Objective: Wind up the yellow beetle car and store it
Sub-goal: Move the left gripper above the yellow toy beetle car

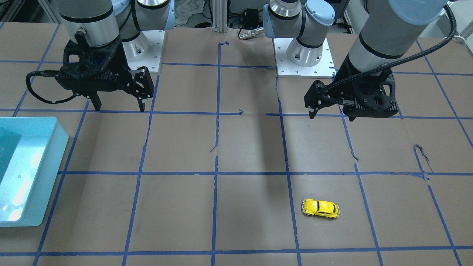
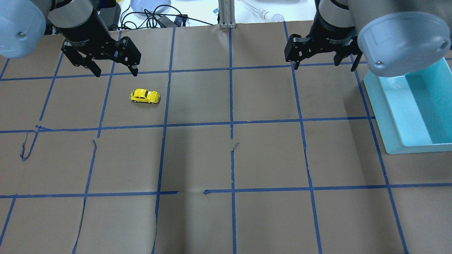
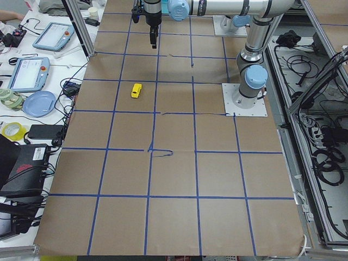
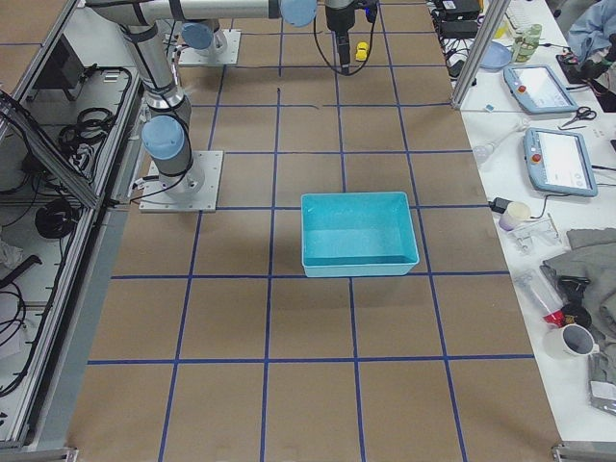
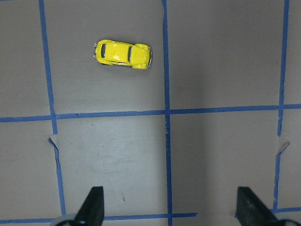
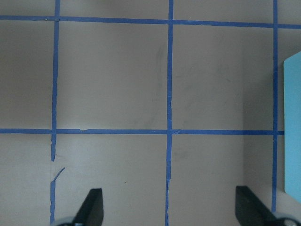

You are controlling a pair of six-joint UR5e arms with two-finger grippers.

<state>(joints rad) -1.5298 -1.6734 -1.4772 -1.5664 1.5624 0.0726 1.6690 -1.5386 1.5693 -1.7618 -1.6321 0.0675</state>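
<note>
The yellow beetle car (image 2: 144, 96) stands on its wheels on the brown paper table, on the robot's left side. It also shows in the front view (image 1: 320, 208), the left wrist view (image 5: 123, 53) and the left side view (image 3: 136, 90). My left gripper (image 2: 115, 73) hangs open and empty above the table, a little nearer the arm bases than the car and apart from it. In the left wrist view its fingertips (image 5: 92, 207) sit at the bottom edge, well below the car. My right gripper (image 2: 324, 67) is open and empty on the other side, next to the bin.
A light-blue open bin (image 2: 383, 106) stands at the robot's right side; it also shows in the front view (image 1: 51, 162), and its edge shows in the right wrist view (image 6: 292, 122). Blue tape lines grid the paper. The arm bases (image 1: 303, 55) are bolted at the table's robot side.
</note>
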